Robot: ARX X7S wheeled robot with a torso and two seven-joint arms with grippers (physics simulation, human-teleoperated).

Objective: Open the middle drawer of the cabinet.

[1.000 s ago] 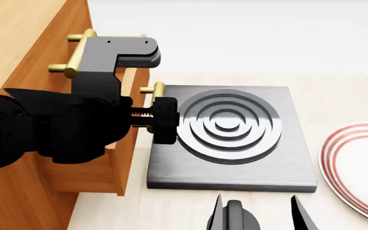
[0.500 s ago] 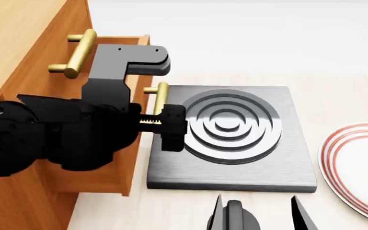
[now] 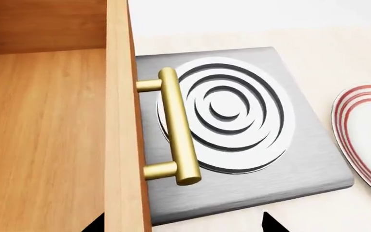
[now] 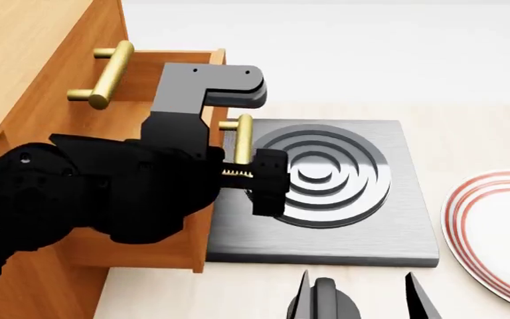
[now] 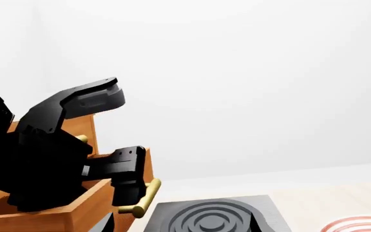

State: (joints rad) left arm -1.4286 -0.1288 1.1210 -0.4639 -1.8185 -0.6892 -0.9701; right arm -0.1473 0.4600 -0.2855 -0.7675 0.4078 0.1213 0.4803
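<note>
Middle drawer (image 4: 153,256): pulled out from the cabinet's front, its front panel standing over the near-left edge of the stove plate; the wrist camera looks down into its bare wooden inside.
Drawer handle (image 3: 178,126): a brass bar on two short posts, standing out from the front panel over the plate's rings.
Cabinet (image 4: 34,60): tall orange-brown wood at the left of the head camera's picture.
Top drawer (image 4: 104,40): above the middle one, its brass handle clear of the arm.
Left gripper (image 4: 257,175): black, at the middle drawer's handle; one finger sits on the outer side of the bar, the other is hidden by the arm, so I cannot tell whether the jaws clasp the bar or stand loose around it.
Right gripper (image 4: 361,299): low at the near edge of the table, well apart from the drawer, its two dark fingers spread with nothing between them.
Stove plate (image 4: 326,232): grey square slab with raised concentric rings, just beside the cabinet.
Plate (image 4: 499,232): white with red rim rings, right of the stove plate.
</note>
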